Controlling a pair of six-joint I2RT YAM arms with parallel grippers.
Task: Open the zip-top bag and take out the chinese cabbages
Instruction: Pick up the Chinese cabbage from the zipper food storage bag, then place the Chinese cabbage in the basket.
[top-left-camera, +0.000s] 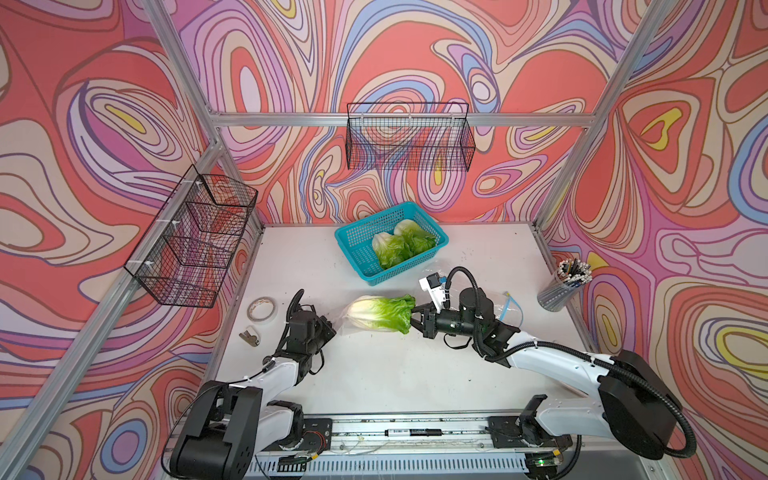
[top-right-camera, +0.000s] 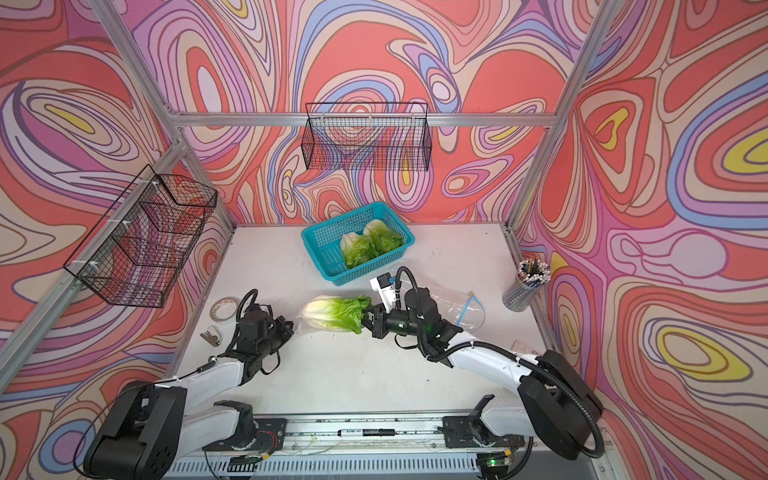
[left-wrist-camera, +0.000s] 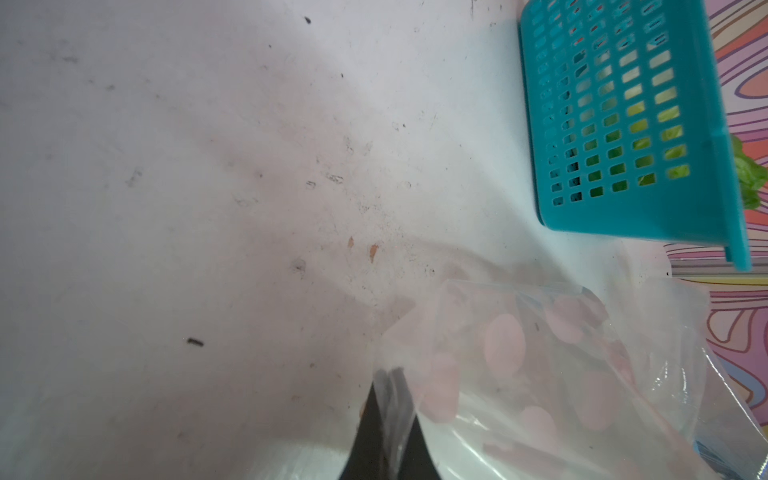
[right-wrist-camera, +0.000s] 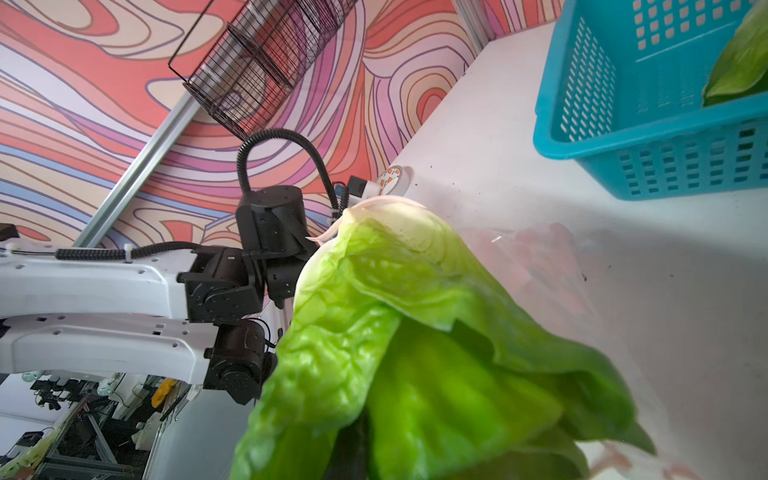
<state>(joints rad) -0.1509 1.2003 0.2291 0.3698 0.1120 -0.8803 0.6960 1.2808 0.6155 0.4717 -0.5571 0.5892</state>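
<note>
The right pincer (top-left-camera: 415, 321) is clamped on the frilly green tip of the third chinese cabbage (top-left-camera: 380, 312), which is held up above the middle of the tabletop (top-left-camera: 395, 374) with its white base towards the left arm. The left pincer (left-wrist-camera: 388, 399) is closed on a corner of the zip-top bag (left-wrist-camera: 540, 374), pinching the clear film flat between its jaws. The bag's blue-zipped mouth shows behind the right wrist, nearer the right edge. Film seems to wrap the cabbage's base, though I can't tell how much of the head is clear of it. The other two chinese cabbages (top-left-camera: 390, 249) sit in the teal basket (top-left-camera: 355, 259) by the far edge.

What worries me is that grip on leaf alone. Leaves that thin could tear or slide out if the base snags in the plastic, and the head would drop back. If the left pinch lets go, I'd expect the whole bag to trail along with the cabbage. A low carry could also knock the basket's near rim and shove it.
</note>
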